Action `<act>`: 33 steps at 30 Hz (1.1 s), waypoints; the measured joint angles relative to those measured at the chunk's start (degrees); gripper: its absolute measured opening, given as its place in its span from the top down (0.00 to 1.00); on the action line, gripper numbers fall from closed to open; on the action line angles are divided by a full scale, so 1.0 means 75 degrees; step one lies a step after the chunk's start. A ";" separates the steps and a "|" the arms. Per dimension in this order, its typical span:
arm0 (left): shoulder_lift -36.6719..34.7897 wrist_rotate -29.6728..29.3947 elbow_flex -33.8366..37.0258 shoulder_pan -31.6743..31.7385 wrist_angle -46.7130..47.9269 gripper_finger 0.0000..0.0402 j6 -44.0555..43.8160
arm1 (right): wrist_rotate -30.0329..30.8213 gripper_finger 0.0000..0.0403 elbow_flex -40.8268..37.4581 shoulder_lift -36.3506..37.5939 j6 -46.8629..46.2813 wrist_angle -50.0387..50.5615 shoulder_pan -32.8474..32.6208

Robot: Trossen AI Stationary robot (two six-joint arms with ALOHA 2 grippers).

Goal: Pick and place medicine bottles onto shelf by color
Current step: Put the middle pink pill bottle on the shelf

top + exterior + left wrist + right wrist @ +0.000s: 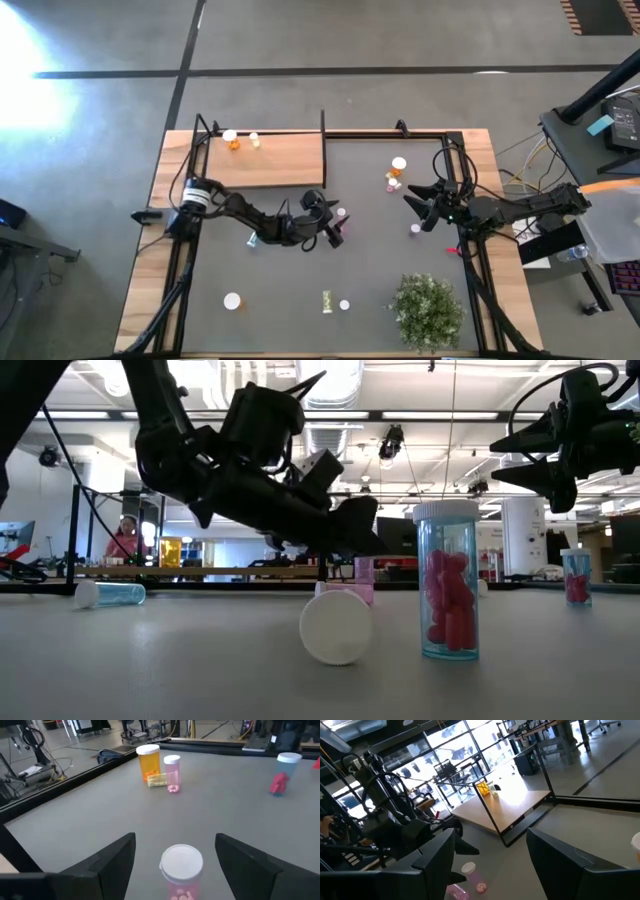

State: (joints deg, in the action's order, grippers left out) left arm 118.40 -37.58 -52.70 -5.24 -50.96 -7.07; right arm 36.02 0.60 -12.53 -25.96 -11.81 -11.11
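Observation:
My left gripper [175, 865] is open low over the mat's middle [333, 222]. Its fingers stand on either side of an upright pink medicine bottle [181, 870] with a white cap, with a gap on each side. Farther off stand an orange bottle [148, 762] and a pink one [172, 772]. A yellow-green bottle [156, 780] lies between them, and a blue bottle [285, 772] stands apart. The shelf [270, 160] at the far left carries an orange bottle and a pale one. My right gripper [420, 205] waits open above the mat's right side.
A green bushy plant [428, 310] stands at the near right. Near the front edge a white-capped bottle [232, 300] stands and a yellow-green one [327, 300] lies. A black frame [325, 130] runs along the shelf's right end and the table's far edge.

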 joint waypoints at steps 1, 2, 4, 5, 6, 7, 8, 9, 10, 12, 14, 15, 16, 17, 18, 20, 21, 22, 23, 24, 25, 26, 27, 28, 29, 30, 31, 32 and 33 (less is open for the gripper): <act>0.0031 -0.0005 -0.0023 0.0004 0.0022 0.36 0.0000 | 0.0001 0.41 0.0000 0.0000 -0.0002 0.0006 0.0000; 0.0064 -0.0006 -0.0055 0.0013 0.0029 0.36 0.0000 | 0.0001 0.41 0.0000 0.0000 -0.0002 0.0002 -0.0001; 0.0117 -0.0011 -0.0080 0.0023 0.0067 0.36 -0.0002 | 0.0001 0.41 0.0000 0.0000 0.0000 0.0003 -0.0001; 0.0141 -0.0010 -0.0100 0.0035 0.0073 0.36 -0.0005 | 0.0001 0.41 0.0000 0.0000 0.0000 0.0003 -0.0001; 0.0154 -0.0009 -0.0112 0.0040 0.0071 0.36 -0.0006 | 0.0001 0.41 0.0000 0.0000 -0.0001 0.0003 0.0002; 0.0162 -0.0011 -0.0112 0.0047 0.0073 0.36 -0.0011 | 0.0001 0.41 0.0000 0.0000 -0.0001 0.0003 0.0001; 0.0168 -0.0009 -0.0112 0.0050 0.0071 0.36 -0.0071 | 0.0001 0.41 0.0000 0.0000 -0.0002 0.0003 0.0000; 0.0182 -0.0015 -0.0112 0.0053 0.0087 0.36 -0.0190 | 0.0001 0.41 0.0000 0.0000 -0.0002 0.0003 -0.0001; 0.0190 -0.0015 -0.0107 0.0056 0.0132 0.36 -0.0251 | 0.0001 0.41 0.0000 0.0000 -0.0001 0.0002 0.0000; 0.0200 -0.0027 -0.0083 0.0070 0.0190 0.36 -0.0397 | 0.0001 0.41 0.0000 0.0000 0.0000 0.0003 -0.0001; 0.0197 -0.0029 -0.0087 0.0087 0.0284 0.36 -0.0412 | 0.0001 0.41 0.0000 0.0000 -0.0002 0.0000 0.0000; 0.0197 -0.0029 -0.0092 0.0095 0.0339 0.36 -0.0414 | 0.0001 0.41 0.0000 0.0000 -0.0002 0.0003 0.0000; 0.0197 -0.0029 -0.0091 0.0101 0.0373 0.36 -0.0415 | 0.0001 0.41 0.0000 0.0000 0.0000 0.0003 -0.0001; 0.0197 -0.0027 -0.0088 0.0104 0.0387 0.36 -0.0417 | 0.0001 0.41 0.0000 0.0000 -0.0001 0.0003 -0.0001; 0.0197 -0.0029 -0.0086 0.0106 0.0378 0.36 -0.0417 | 0.0001 0.41 0.0000 0.0000 -0.0002 0.0001 -0.0001; 0.0197 -0.0029 -0.0086 0.0109 0.0350 0.37 -0.0423 | 0.0001 0.41 0.0000 0.0000 -0.0001 0.0003 0.0002; 0.0197 -0.0026 -0.0086 0.0117 0.0352 0.38 -0.0427 | 0.0001 0.41 0.0000 0.0000 0.0000 0.0000 0.0001; 0.0197 -0.0026 -0.0091 0.0124 0.0356 0.40 -0.0444 | 0.0001 0.41 0.0000 0.0000 0.0000 0.0003 -0.0001; 0.0197 -0.0026 -0.0102 0.0134 0.0351 0.42 -0.0489 | 0.0001 0.41 0.0000 0.0000 0.0000 0.0003 0.0002; 0.0197 -0.0025 -0.0106 0.0146 0.0335 0.44 -0.0586 | 0.0001 0.41 0.0000 0.0000 0.0000 0.0003 -0.0001; 0.0197 -0.0026 -0.0106 0.0158 0.0332 0.47 -0.0618 | 0.0001 0.41 0.0000 0.0000 -0.0001 0.0001 0.0001; 0.0197 -0.0025 -0.0106 0.0167 0.0337 0.50 -0.0656 | 0.0001 0.41 0.0000 0.0000 -0.0001 0.0003 0.0000; 0.0197 -0.0025 -0.0106 0.0170 0.0344 0.52 -0.0679 | 0.0001 0.41 0.0000 0.0000 -0.0002 0.0002 -0.0001; 0.0197 -0.0024 -0.0106 0.0171 0.0344 0.55 -0.0745 | 0.0001 0.41 0.0000 0.0000 -0.0002 0.0001 -0.0001; 0.0197 -0.0026 -0.0106 0.0173 0.0341 0.58 -0.0796 | 0.0001 0.41 0.0000 0.0000 0.0000 0.0001 -0.0001; 0.0197 -0.0026 -0.0106 0.0179 0.0338 0.61 -0.0807 | 0.0001 0.41 0.0000 0.0000 -0.0002 0.0003 0.0002; 0.0197 -0.0023 -0.0104 0.0179 0.0341 0.63 -0.0807 | 0.0001 0.41 0.0000 0.0000 -0.0002 0.0001 0.0000; 0.0197 -0.0023 -0.0103 0.0179 0.0341 0.66 -0.0809 | 0.0001 0.41 0.0000 0.0000 -0.0002 0.0003 0.0002; 0.0197 -0.0023 -0.0103 0.0184 0.0338 0.69 -0.0812 | 0.0001 0.41 0.0000 0.0000 -0.0001 0.0001 0.0000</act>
State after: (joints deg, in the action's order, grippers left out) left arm 119.87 -37.76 -53.47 -3.86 -48.43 -13.16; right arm 36.03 0.60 -12.53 -25.96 -11.81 -11.11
